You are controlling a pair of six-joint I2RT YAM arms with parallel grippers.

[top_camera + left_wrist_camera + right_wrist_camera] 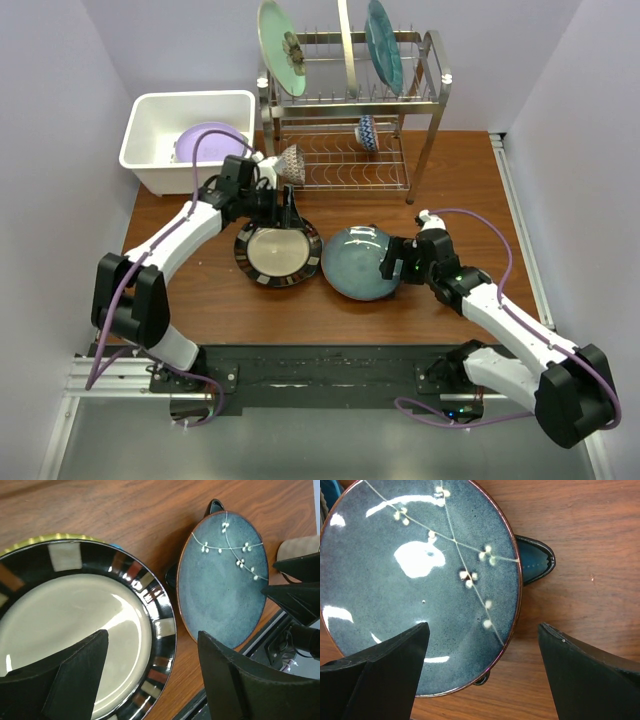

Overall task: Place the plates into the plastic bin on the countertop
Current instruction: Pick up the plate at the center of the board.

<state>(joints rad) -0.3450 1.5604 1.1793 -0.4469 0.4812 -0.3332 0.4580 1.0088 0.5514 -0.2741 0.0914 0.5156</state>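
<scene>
Pick-up step, I reckon: L gripper (151,645) open astride striped plate (75,625) rim, R gripper (482,627) open astride blue plate (415,580) edge. Both plates on table (460,200); bin (150,110) back-left w/ lavender plate (205,140) inside. Next needs a rim pinch, lift, carry to bin.

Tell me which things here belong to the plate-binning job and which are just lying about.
Job: striped plate, blue plate, star-shaped plate beneath it, lavender plate, white bin.
Lying about: wire rack, flower-motif plate, patterned bowl, second bowl.
</scene>
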